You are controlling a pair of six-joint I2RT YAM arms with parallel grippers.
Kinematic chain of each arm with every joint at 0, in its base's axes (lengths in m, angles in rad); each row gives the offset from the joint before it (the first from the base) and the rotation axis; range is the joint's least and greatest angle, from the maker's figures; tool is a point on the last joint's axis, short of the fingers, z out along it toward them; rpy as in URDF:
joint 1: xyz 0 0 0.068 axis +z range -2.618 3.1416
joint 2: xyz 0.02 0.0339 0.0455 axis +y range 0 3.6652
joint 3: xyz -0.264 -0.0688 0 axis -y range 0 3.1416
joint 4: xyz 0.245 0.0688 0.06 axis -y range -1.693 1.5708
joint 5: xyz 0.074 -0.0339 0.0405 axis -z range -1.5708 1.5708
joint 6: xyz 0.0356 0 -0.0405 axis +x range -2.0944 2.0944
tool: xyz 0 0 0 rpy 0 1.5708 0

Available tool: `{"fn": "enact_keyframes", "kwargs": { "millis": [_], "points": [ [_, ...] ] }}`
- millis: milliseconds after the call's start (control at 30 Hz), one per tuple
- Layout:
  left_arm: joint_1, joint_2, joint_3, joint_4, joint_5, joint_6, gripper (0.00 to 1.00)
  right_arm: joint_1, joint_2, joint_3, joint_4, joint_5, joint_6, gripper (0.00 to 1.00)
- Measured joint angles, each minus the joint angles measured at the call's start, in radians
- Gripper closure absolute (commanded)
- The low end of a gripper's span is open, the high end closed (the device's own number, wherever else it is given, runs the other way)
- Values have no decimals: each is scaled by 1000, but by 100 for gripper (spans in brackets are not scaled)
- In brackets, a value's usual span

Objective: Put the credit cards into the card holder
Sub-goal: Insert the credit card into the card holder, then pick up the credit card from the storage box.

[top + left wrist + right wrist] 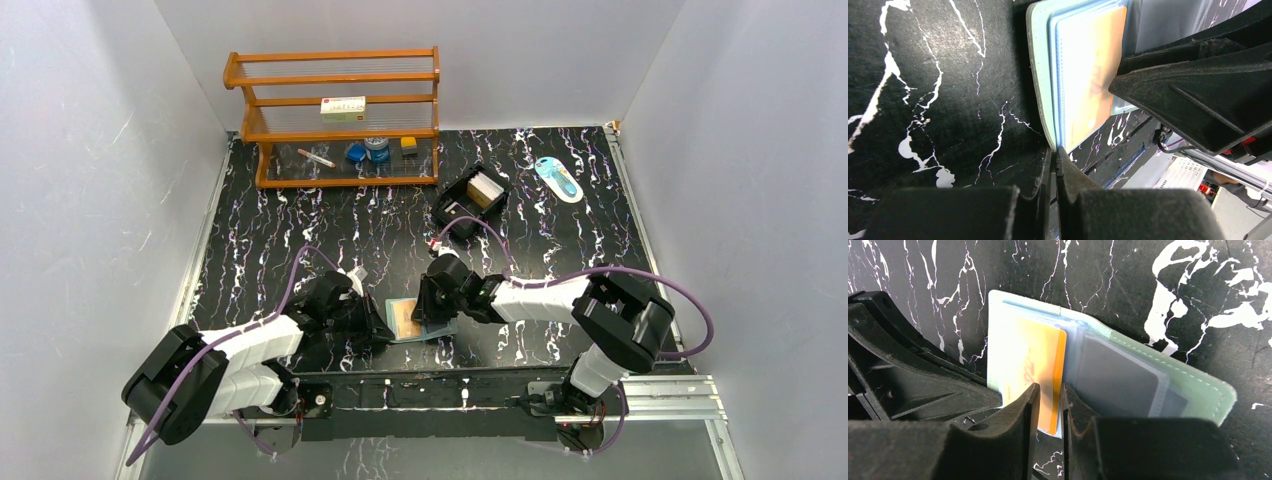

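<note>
The teal card holder (443,327) lies open on the black marbled table between my two grippers. It also shows in the left wrist view (1040,75) and the right wrist view (1198,385). An orange card (1040,355) sits in its left pocket with a bright strip of its right edge uncovered; it shows too from the left wrist (1093,75). A dark card (1118,380) sits in the right pocket. My left gripper (1054,152) is shut on the holder's outer edge. My right gripper (1048,390) stands narrowly open, its fingertips either side of the orange card's uncovered edge.
A black compartmented box (472,198) with cards in it stands behind the holder. A wooden shelf (335,115) with small items is at the back left. A white and blue object (558,178) lies at the back right. The table's front rail (430,385) is just below the holder.
</note>
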Motion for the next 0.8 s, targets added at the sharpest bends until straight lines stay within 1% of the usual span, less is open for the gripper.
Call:
{"fn": "enact_keyframes", "kwargs": {
  "millis": [200,333,467,633,800],
  "points": [
    [0,-8,0,0,2,0,100,6,-30,25,-79,21,-35,54],
    [0,-21,0,-4,6,0,100,-5,-100,47,-157,38,-95,49],
    [0,-32,0,-5,16,0,100,-34,-159,103,-220,72,-180,45],
    [0,-33,0,-6,27,0,100,-79,-177,232,-326,189,-351,43],
    [0,-35,0,-8,40,0,100,-147,-143,386,-372,346,-601,43]
  ]
}}
